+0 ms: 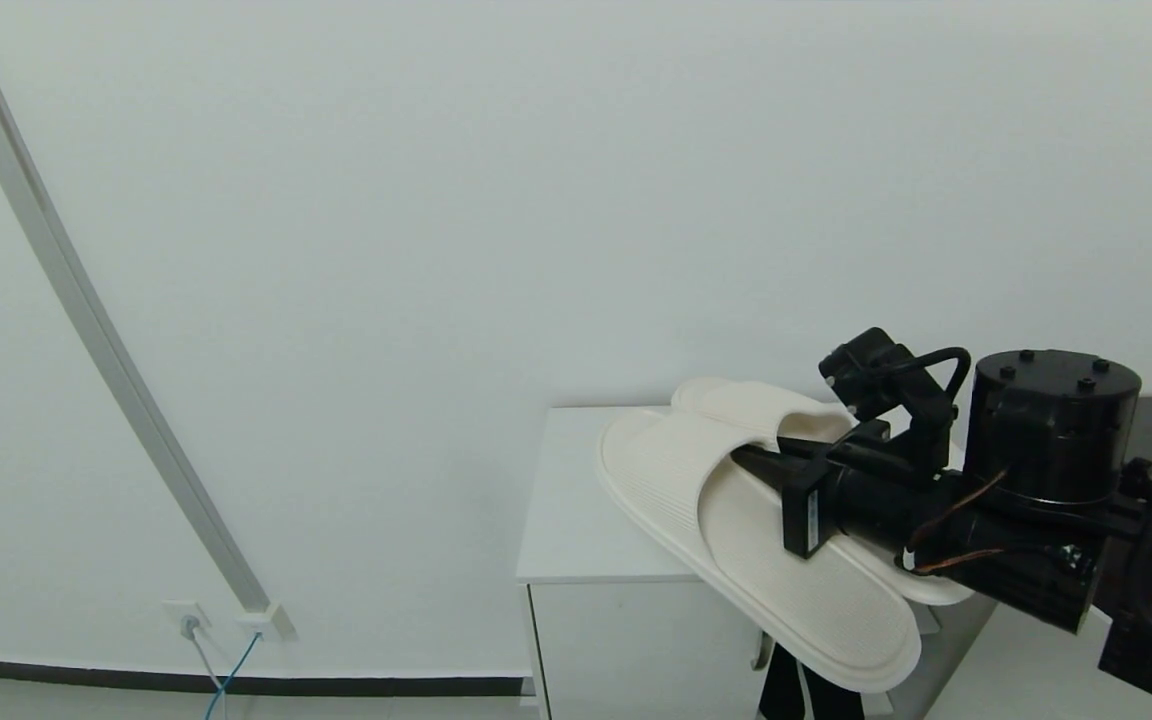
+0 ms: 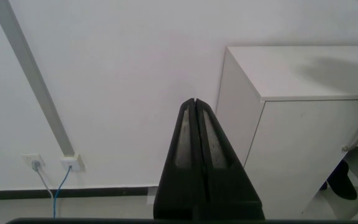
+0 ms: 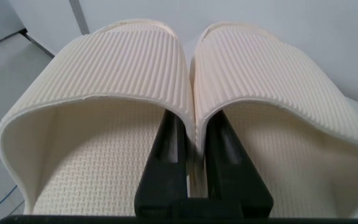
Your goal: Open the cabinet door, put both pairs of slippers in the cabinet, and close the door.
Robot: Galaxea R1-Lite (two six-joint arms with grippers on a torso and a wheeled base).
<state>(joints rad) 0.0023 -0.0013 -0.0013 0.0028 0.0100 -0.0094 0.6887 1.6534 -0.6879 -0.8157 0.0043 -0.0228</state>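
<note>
The pair of cream slippers [image 1: 736, 500] is clamped side by side by the right gripper [image 3: 194, 158]. Its fingers [image 3: 166, 155] are tucked one inside each slipper, and the adjoining straps are pinched between them. The pair is held tilted over the white cabinet [image 1: 576, 500], heels past its front edge. The left gripper [image 2: 195, 124] is pressed shut on nothing, near the cabinet's side.
</note>
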